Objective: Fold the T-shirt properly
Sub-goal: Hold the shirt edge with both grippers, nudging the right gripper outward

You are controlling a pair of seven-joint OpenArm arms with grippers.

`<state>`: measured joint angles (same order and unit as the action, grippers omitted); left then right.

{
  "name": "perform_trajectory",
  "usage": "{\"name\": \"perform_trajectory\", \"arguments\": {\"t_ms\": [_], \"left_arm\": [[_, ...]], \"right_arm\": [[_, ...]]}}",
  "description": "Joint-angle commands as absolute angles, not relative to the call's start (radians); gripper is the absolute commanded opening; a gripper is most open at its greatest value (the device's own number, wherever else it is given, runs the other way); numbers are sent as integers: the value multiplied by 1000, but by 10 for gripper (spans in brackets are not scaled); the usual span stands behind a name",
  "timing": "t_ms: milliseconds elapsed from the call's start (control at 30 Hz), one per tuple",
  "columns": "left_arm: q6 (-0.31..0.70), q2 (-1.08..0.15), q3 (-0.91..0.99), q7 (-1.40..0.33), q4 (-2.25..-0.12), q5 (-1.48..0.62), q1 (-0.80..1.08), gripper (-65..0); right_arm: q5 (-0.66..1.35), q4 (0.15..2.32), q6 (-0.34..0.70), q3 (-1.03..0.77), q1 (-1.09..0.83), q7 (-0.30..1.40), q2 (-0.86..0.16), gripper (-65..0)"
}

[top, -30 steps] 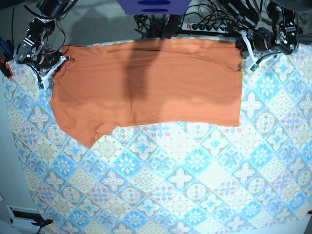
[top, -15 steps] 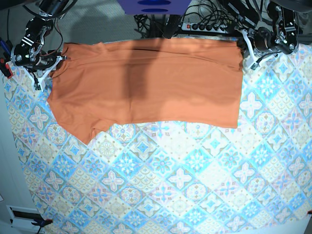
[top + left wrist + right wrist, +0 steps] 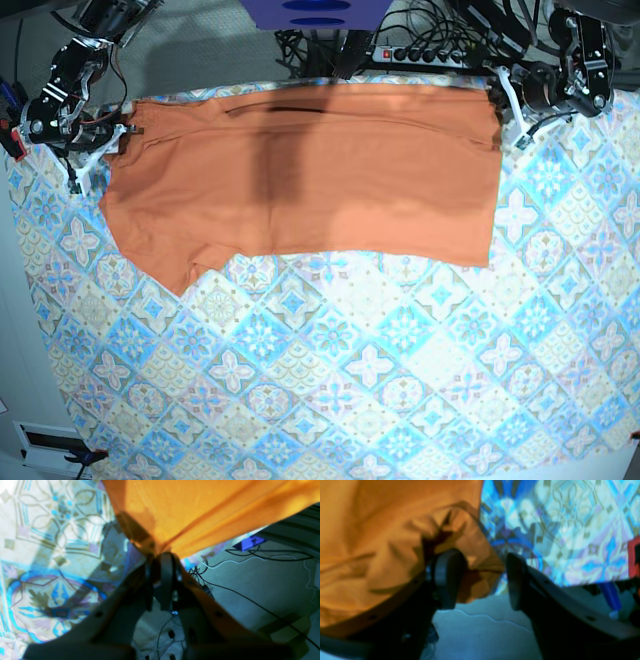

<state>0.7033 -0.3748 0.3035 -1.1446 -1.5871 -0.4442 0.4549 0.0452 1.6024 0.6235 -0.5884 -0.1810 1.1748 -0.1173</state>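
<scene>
The orange T-shirt point(image 3: 300, 170) lies spread flat across the far part of the tablecloth point(image 3: 380, 360), with one sleeve pointing toward the near left. At the shirt's far right corner, my left gripper point(image 3: 508, 118) is shut on a pinch of the cloth; the left wrist view shows the T-shirt point(image 3: 200, 507) fanning out from the closed left gripper point(image 3: 160, 557). My right gripper point(image 3: 92, 160) stands at the shirt's far left corner. In the right wrist view the right gripper point(image 3: 482, 580) is open, and a loose fold of the T-shirt point(image 3: 370, 530) droops between its fingers point(image 3: 450, 577).
A power strip with tangled cables point(image 3: 420, 55) runs behind the table's far edge, beside a blue block point(image 3: 315, 12). A red part point(image 3: 10, 135) sits at the left edge. A white device point(image 3: 45, 445) lies on the floor at the near left.
My right gripper has opened and let go of the shirt's left corner, shifting slightly left. The shirt's far edge has sagged a little at the left end. The left gripper has kept its hold.
</scene>
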Motion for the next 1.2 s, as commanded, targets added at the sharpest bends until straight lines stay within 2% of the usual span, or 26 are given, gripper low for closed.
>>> {"name": "perform_trajectory", "arguments": {"t_ms": [0, 100, 200, 700, 1167], "left_arm": [[698, -392, 314, -1145, -1596, -440, 456, -650], [698, -394, 314, -1145, -1596, -440, 456, -650], [698, -394, 314, -1145, -1596, -440, 452, -650], [698, -407, 312, -1145, -1596, -438, 435, -650], [698, -407, 305, -1145, -1596, -440, 427, -650]], "right_arm": [[42, 1618, 619, -593, -173, 1165, -139, -300], [24, 1618, 619, -593, -173, 1165, -153, -243], [8, 1620, 619, -593, -173, 1167, -153, -219], [-377, 1627, 618, -599, -133, 1156, -84, -218], [-394, 1718, 618, -591, -65, 1158, -84, -218]]}}
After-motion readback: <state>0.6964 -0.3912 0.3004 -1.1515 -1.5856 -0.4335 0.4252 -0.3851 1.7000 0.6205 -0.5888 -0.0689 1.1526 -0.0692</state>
